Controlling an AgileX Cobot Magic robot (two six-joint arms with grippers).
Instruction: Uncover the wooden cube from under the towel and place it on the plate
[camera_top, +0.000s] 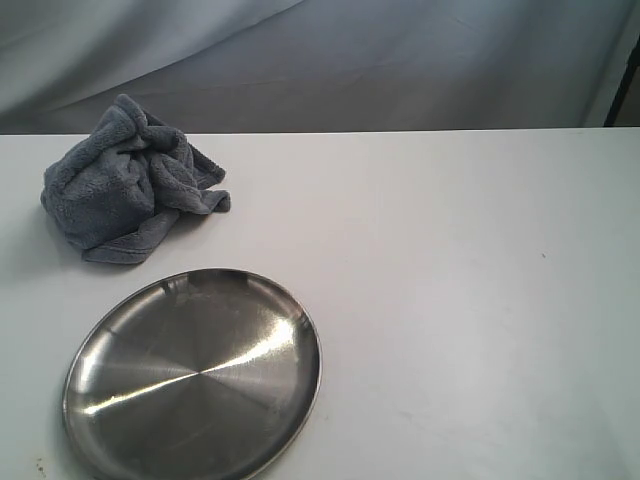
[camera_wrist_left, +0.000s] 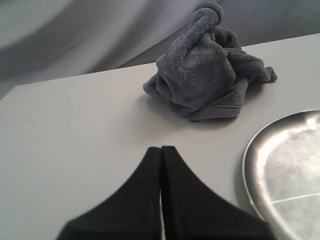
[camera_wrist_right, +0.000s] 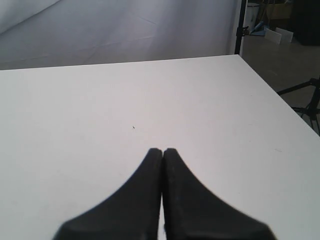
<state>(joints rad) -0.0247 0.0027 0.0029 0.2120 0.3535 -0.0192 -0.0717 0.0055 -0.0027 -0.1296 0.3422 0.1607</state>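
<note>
The grey-blue towel lies bunched in a heap at the far left of the white table, also in the left wrist view as the towel. The wooden cube is hidden; no part of it shows. The shiny steel plate sits near the front left, just in front of the towel; its rim shows as the plate. My left gripper is shut with nothing in it, a short way back from the towel. My right gripper is shut and empty over bare table. Neither gripper appears in the exterior view.
The table's far edge meets a grey cloth backdrop. In the right wrist view the table's side edge drops off to a floor with a black stand and tripod legs.
</note>
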